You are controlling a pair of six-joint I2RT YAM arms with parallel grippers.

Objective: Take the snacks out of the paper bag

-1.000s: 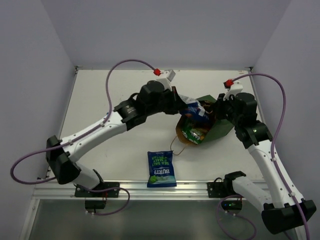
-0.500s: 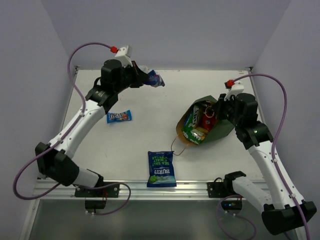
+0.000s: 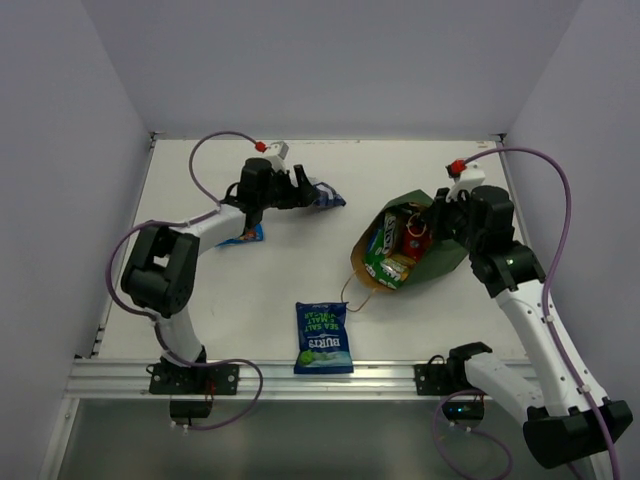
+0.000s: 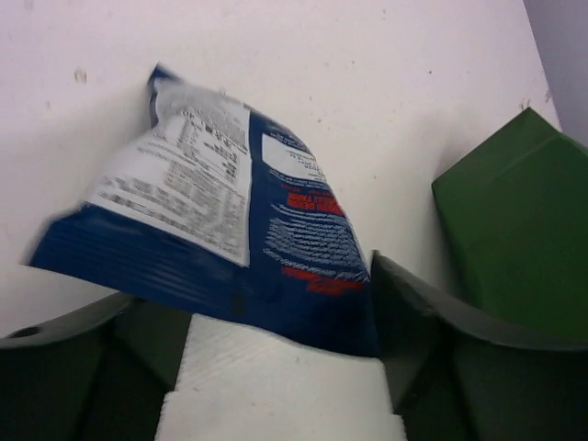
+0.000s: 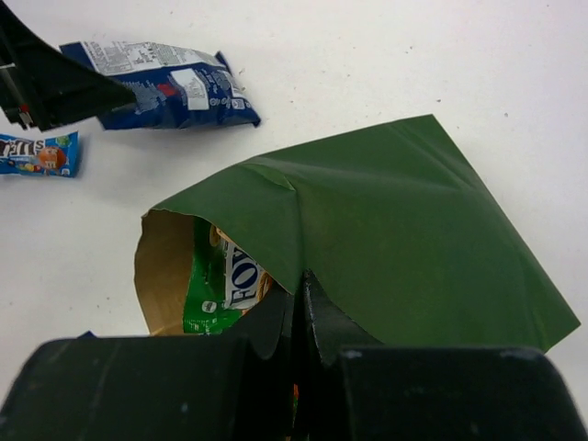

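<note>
Nearest my side of the table (image 3: 230, 320), in front of the paper bag (image 3: 432, 258) and a little to its left, a blue crisp packet (image 3: 323, 338) lies flat. It reads BURTS and SEA SALT (upside down from the overhead camera).

The paper bag lies on its side, dark green outside and brown inside, with its mouth turned left. A cord handle (image 3: 352, 292) trails from the mouth toward the Burts packet. My right claw (image 3: 437, 213) is clenched on the bag's upper green edge; the wrist view shows its fingers pinched together on the fold.

In the bag's mouth I see a green packet (image 3: 385, 262), a red packet (image 3: 417, 230) and a white-and-green packet (image 5: 241, 276) whose big letters begin "FO"; the rest is hidden.

Well to the left of the bag, a small blue bar (image 3: 243, 235) lies on the table, its big white lettering partly cut off in the right wrist view.

Farther back, left of the bag, a dark blue packet (image 3: 326, 197) lies back side up, with a white panel of fine print and some red print, all too blurred to read. My left claw (image 3: 300, 187) sits at its left end, fingers spread wide and released, with the packet's edge loose between them.
</note>
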